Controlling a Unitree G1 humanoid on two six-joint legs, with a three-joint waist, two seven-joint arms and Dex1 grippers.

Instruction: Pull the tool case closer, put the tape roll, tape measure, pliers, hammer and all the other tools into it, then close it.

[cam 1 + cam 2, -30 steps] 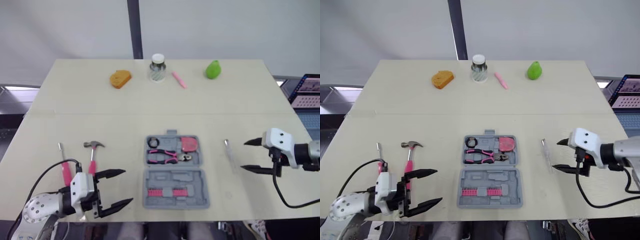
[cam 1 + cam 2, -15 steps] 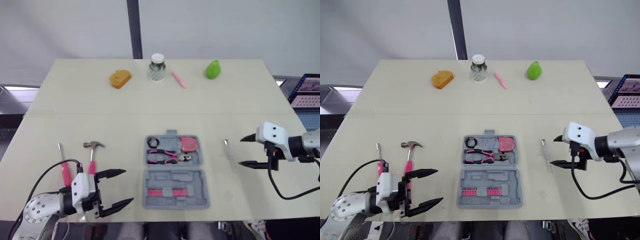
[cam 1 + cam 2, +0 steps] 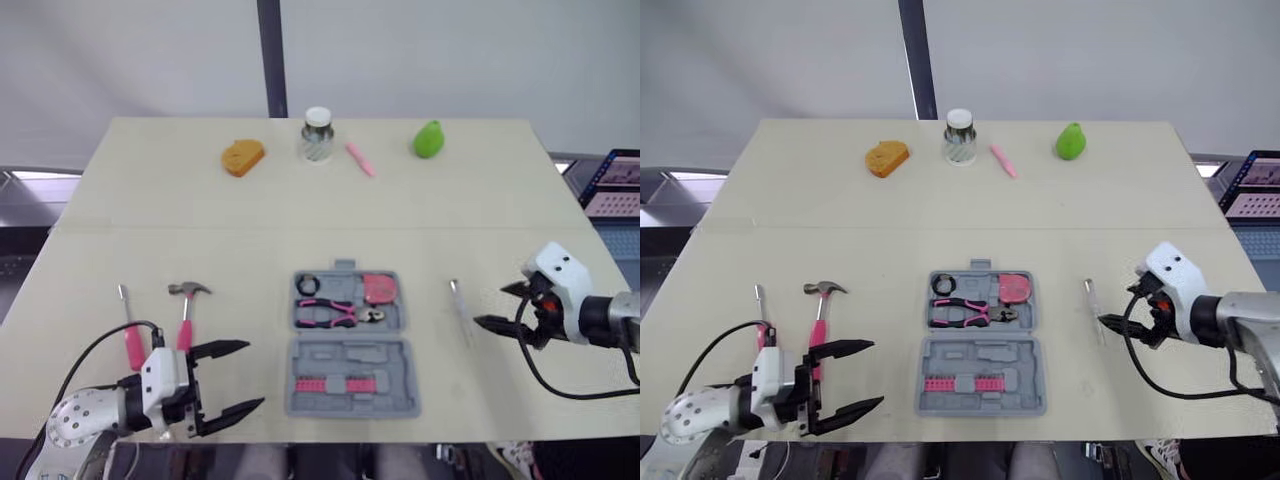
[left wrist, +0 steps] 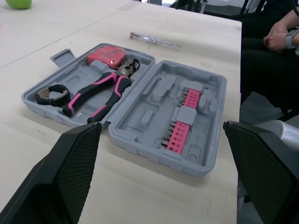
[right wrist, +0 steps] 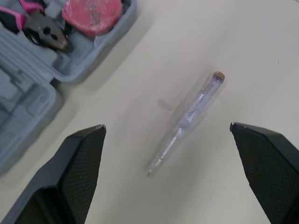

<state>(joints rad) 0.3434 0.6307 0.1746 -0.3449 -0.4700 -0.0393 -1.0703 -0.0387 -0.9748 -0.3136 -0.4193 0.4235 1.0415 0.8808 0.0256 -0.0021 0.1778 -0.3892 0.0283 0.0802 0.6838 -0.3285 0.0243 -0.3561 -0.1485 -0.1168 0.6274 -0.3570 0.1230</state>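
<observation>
The grey tool case (image 3: 392, 350) lies open at the table's front centre. Its far half holds the tape roll (image 3: 306, 284), the pink-handled pliers (image 3: 335, 312) and the red tape measure (image 3: 377, 289); the near half holds a pink bit strip (image 3: 330, 384). A pink-handled hammer (image 3: 185, 312) and a pink screwdriver (image 3: 129, 332) lie left of the case. My left gripper (image 3: 235, 378) stands open just in front of them, pointing at the case (image 4: 196, 102). A clear screwdriver (image 3: 460, 308) lies right of the case. My right gripper (image 3: 495, 306) is open beside it, above the table.
Along the far edge sit an orange object (image 3: 242, 157), a glass jar (image 3: 317, 135), a pink marker (image 3: 358, 159) and a green pear (image 3: 428, 139). A laptop (image 3: 610, 180) stands off the table's right side. A person's hand (image 4: 275, 39) rests beyond the table's front edge.
My right gripper has edged left toward the clear screwdriver and tipped down beside it, staying open. The left gripper and the tools have not moved.
</observation>
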